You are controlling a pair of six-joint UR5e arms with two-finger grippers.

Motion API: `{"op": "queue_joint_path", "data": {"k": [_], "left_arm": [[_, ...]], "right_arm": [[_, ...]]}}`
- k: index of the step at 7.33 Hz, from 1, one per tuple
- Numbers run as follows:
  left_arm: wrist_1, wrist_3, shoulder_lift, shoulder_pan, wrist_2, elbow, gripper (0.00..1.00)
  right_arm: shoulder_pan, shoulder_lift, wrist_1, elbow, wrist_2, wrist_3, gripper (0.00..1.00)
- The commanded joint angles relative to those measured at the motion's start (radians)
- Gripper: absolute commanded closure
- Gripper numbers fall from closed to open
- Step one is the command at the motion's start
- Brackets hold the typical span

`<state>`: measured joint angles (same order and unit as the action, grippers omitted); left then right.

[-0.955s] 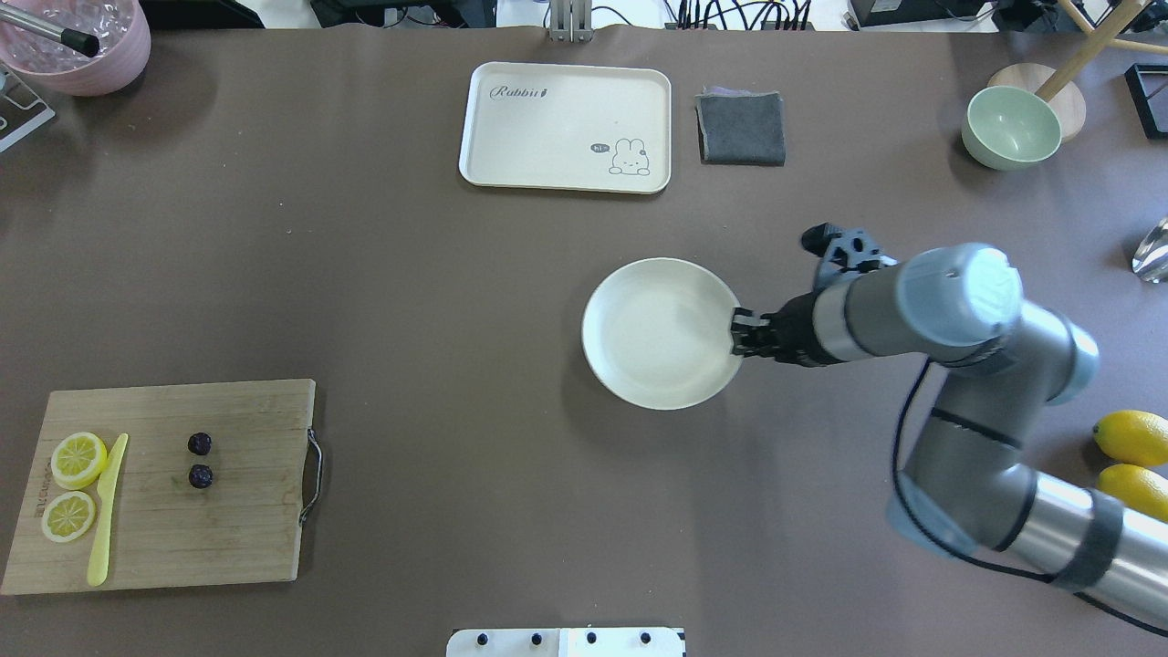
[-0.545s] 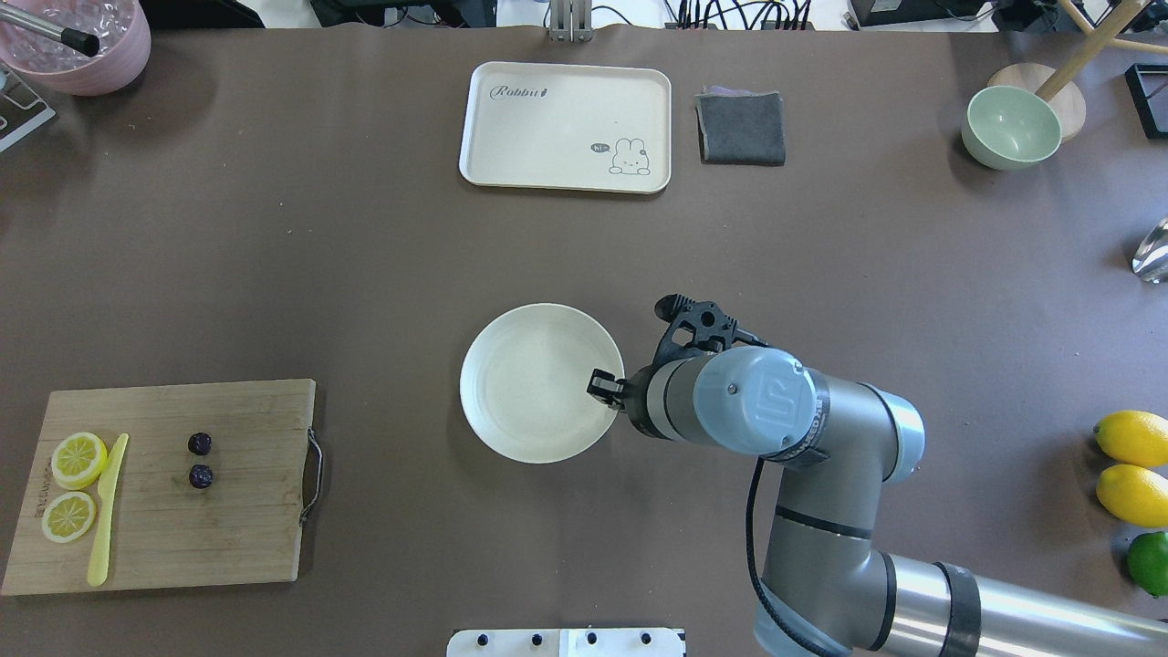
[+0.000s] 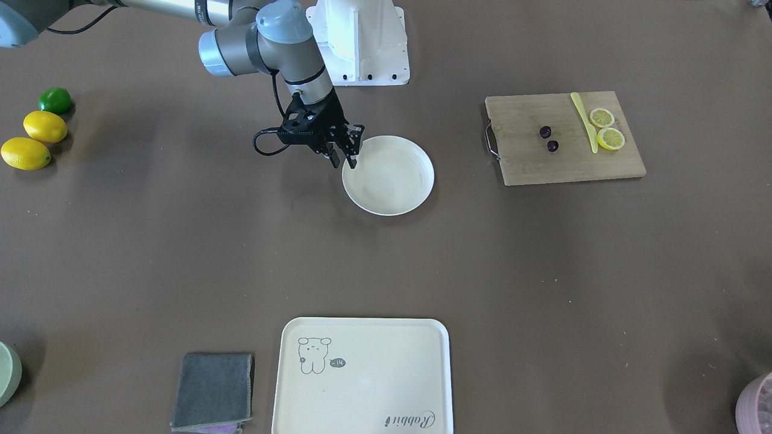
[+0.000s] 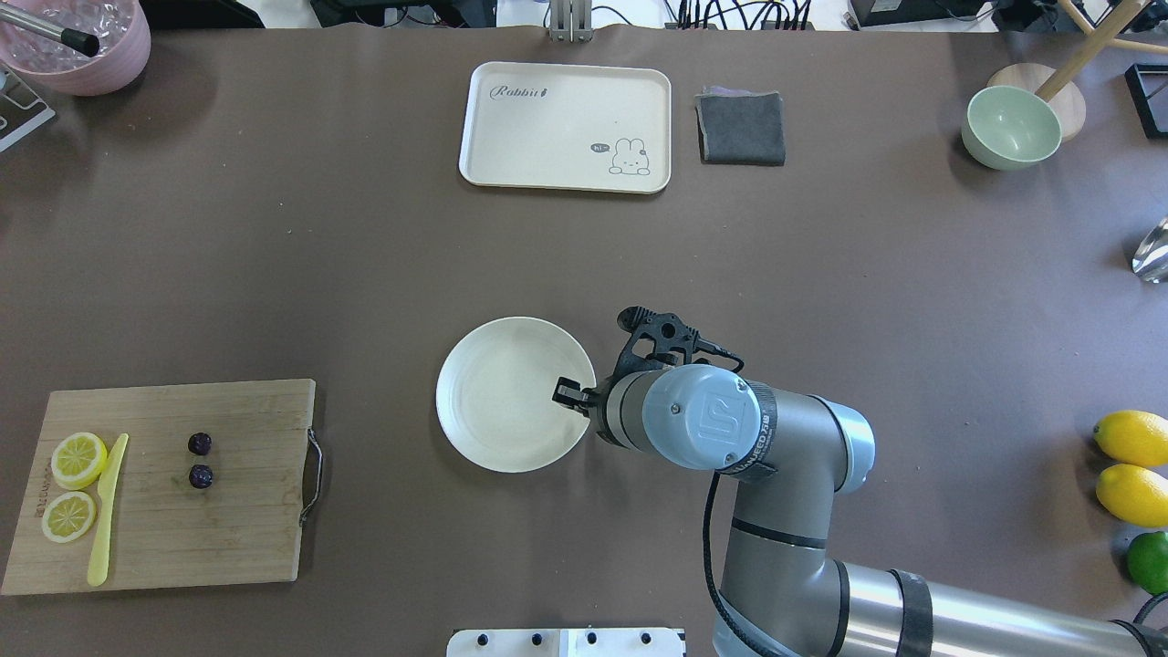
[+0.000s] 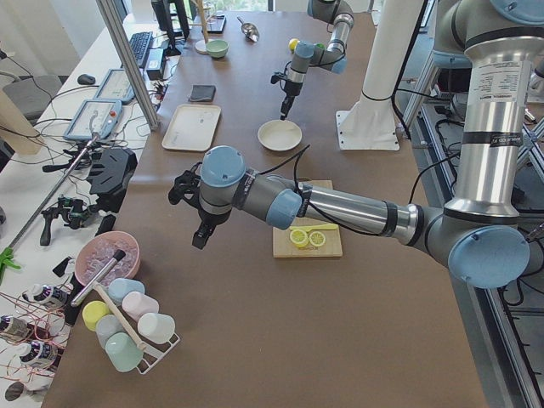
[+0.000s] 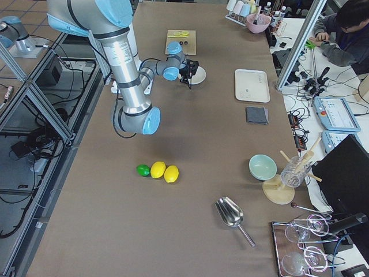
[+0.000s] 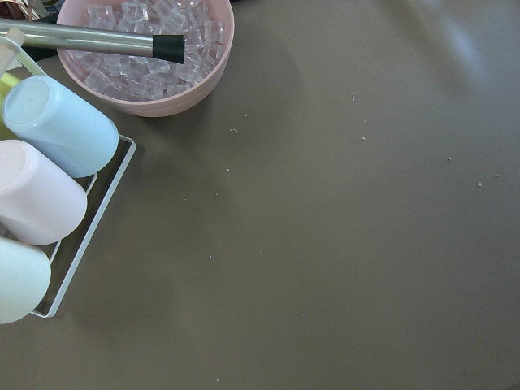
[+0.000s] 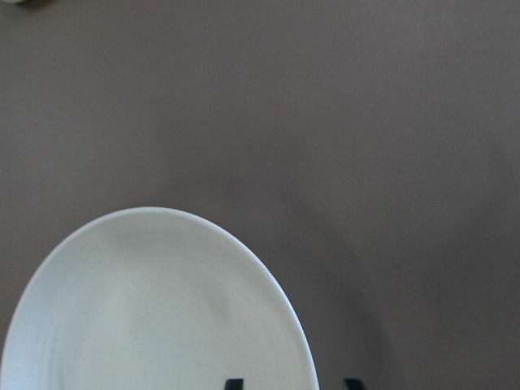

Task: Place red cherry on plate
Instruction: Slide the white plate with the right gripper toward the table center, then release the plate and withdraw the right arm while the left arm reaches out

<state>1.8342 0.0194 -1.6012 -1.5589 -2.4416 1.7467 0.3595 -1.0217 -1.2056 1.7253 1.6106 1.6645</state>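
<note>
The red cherry point(image 4: 200, 461) shows as two small dark balls on the wooden cutting board point(image 4: 246, 520) at the left front; it also appears in the front-facing view point(image 3: 549, 138). The cream plate point(image 4: 502, 394) lies flat mid-table. My right gripper point(image 4: 568, 396) is opening at the plate's right rim point(image 3: 386, 175), one finger inside and one outside. In the right wrist view both fingertips point(image 8: 234, 383) straddle the plate's rim point(image 8: 203, 309). My left gripper point(image 5: 198, 240) hangs above the table's far-left end, shown only from the side; I cannot tell its state.
Two lemon slices point(image 4: 78, 459) and a yellow knife point(image 4: 107, 511) share the board. A rabbit tray point(image 4: 566, 128) and grey cloth point(image 4: 741, 128) lie at the back. A green bowl point(image 4: 1011, 128), lemons point(image 4: 1131, 438) and a lime sit right. A pink ice bowl point(image 7: 146, 57) and cups sit far left.
My right gripper has slid the plate left and toward the robot, from right of centre to mid-table, the last step being short. Cherries and board have not moved.
</note>
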Motion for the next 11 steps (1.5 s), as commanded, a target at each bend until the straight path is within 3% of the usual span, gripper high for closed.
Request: {"op": "queue_joint_path", "data": {"k": [1, 2, 4, 6, 7, 8, 11], "left_arm": [[0.124, 0.257, 0.009, 0.060, -0.001, 0.010, 0.02], [0.251, 0.463, 0.010, 0.147, 0.004, 0.010, 0.02], [0.365, 0.681, 0.042, 0.317, 0.022, 0.040, 0.02], [0.379, 0.836, 0.117, 0.516, 0.178, 0.163, 0.02], [0.429, 0.881, 0.163, 0.625, 0.259, 0.177, 0.02], [0.507, 0.945, 0.202, 0.719, 0.330, 0.174, 0.02], [0.522, 0.998, 0.202, 0.902, 0.465, 0.175, 0.03]], "right_arm": [[0.163, -0.012, -0.191, 0.129, 0.168, -0.092, 0.00], [0.271, -0.044, -0.307, 0.214, 0.283, -0.177, 0.00], [0.440, -0.124, -0.406, 0.275, 0.395, -0.401, 0.00], [0.629, -0.232, -0.428, 0.290, 0.510, -0.678, 0.00], [0.712, -0.291, -0.434, 0.290, 0.567, -0.813, 0.00], [0.789, -0.334, -0.472, 0.292, 0.586, -0.979, 0.00], [1.010, -0.424, -0.650, 0.281, 0.588, -1.497, 0.00]]}}
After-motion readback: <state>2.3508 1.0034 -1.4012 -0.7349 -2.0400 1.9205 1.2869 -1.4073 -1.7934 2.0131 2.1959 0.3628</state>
